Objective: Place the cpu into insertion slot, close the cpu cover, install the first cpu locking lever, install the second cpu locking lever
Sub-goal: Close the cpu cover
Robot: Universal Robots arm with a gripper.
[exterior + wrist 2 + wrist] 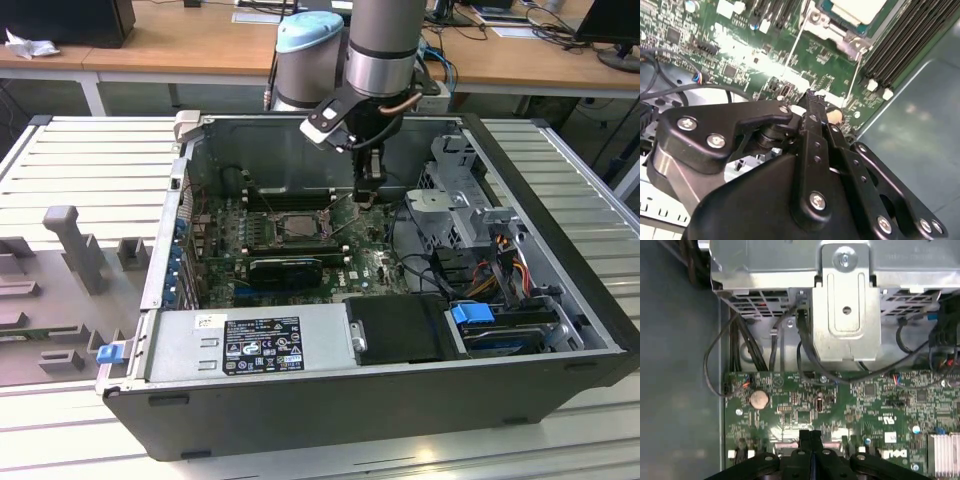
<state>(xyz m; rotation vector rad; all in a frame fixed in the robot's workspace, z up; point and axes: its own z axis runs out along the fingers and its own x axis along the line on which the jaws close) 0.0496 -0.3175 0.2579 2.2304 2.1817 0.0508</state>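
Hovering just beside the insertion slot (288, 228), gripper (368, 197) pinched shut on nothing, cpu (857, 7) lay flat, face up, in the slot.

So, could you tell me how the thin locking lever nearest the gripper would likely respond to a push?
The locking lever is a slim bare metal rod, so probably springy rather than floppy. Its smooth, narrow surface may slip off the shut gripper. It looks light.

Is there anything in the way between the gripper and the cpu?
Only two thin silver levers stand over the motherboard between the shut gripper and the cpu. Nothing else visible is in the way.
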